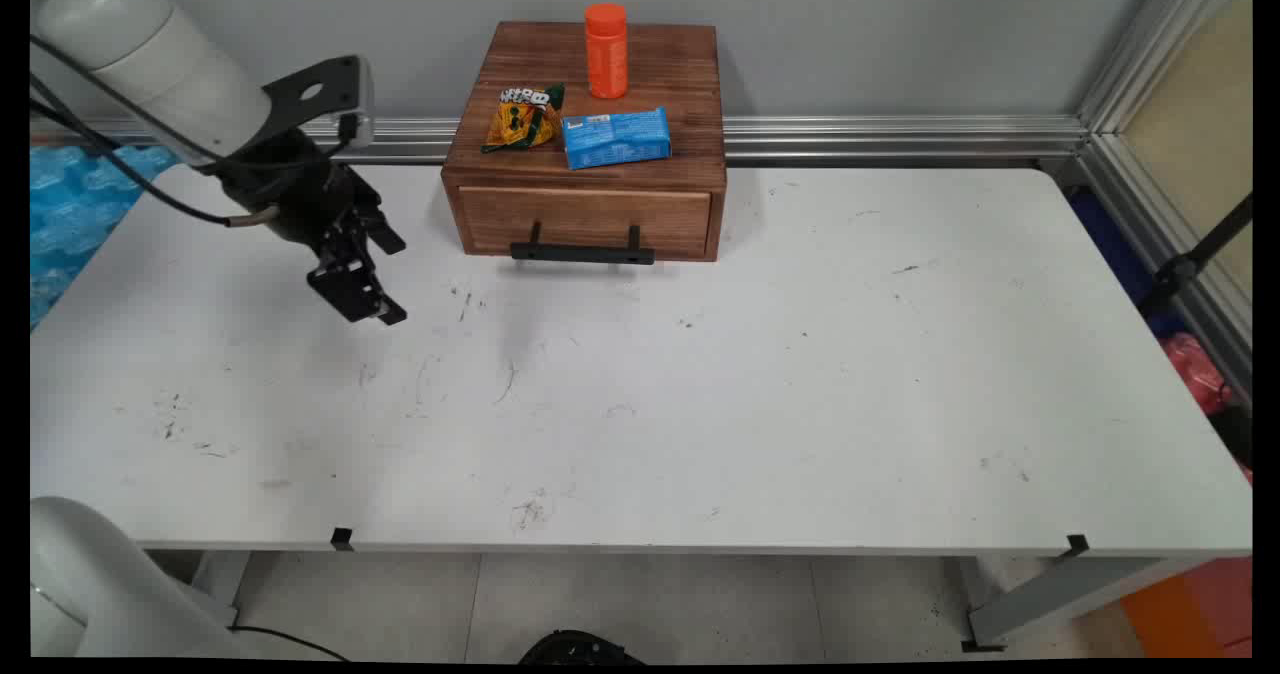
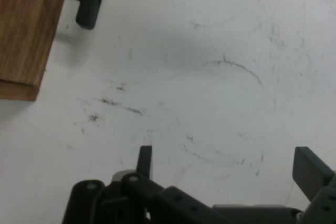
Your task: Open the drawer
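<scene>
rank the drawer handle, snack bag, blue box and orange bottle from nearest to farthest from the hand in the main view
The hand hangs open over the table, left of the wooden drawer box.
1. Drawer handle, black, on the drawer front, right of the hand.
2. Snack bag, on the box's top, left side.
3. Blue box, on the top, right of the bag.
4. Orange bottle, upright at the back.

White table [image 1: 700, 394], scuffed with dark marks. Brown wood-grain drawer box [image 1: 585, 139], black handle [image 1: 582, 250]. Orange bottle [image 1: 606, 51], orange cap. Blue packet [image 1: 616, 138], pale label print. Yellow-orange snack bag [image 1: 520, 117], green edges, black-white lettering. Black gripper [image 1: 375, 279], black fingers [image 2: 310, 169]. Grey wall [image 1: 900, 44].
</scene>
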You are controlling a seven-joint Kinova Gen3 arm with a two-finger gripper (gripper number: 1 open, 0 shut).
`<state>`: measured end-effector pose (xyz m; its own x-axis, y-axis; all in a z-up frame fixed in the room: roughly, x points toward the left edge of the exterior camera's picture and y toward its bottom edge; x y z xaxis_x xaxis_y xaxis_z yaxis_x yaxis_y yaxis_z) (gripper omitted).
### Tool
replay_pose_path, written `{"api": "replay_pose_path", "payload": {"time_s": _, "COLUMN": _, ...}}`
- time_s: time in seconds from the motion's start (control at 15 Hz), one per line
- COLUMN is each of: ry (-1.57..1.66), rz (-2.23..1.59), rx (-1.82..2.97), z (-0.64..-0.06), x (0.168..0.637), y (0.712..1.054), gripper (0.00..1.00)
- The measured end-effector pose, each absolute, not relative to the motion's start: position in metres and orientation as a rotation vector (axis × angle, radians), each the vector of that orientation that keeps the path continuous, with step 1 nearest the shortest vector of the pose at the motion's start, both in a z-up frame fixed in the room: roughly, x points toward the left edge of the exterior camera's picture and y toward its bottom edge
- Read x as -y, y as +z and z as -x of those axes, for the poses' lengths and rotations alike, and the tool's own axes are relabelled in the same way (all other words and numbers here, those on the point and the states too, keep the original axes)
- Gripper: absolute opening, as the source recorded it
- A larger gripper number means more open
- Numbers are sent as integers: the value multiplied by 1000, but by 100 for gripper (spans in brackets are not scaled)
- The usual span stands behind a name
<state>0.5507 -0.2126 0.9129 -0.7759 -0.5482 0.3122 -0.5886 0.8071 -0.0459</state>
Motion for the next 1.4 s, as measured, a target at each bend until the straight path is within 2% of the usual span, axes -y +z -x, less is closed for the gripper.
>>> {"api": "replay_pose_path", "payload": {"time_s": 0.6, "ry": 241, "rz": -812, "rx": 2704, "z": -516, "x": 237, "y": 910, "gripper": 100}}
{"api": "replay_pose_path", "payload": {"time_s": 1.4, "ry": 333, "rz": -600, "rx": 2694, "z": -494, "x": 318, "y": 860, "gripper": 100}}
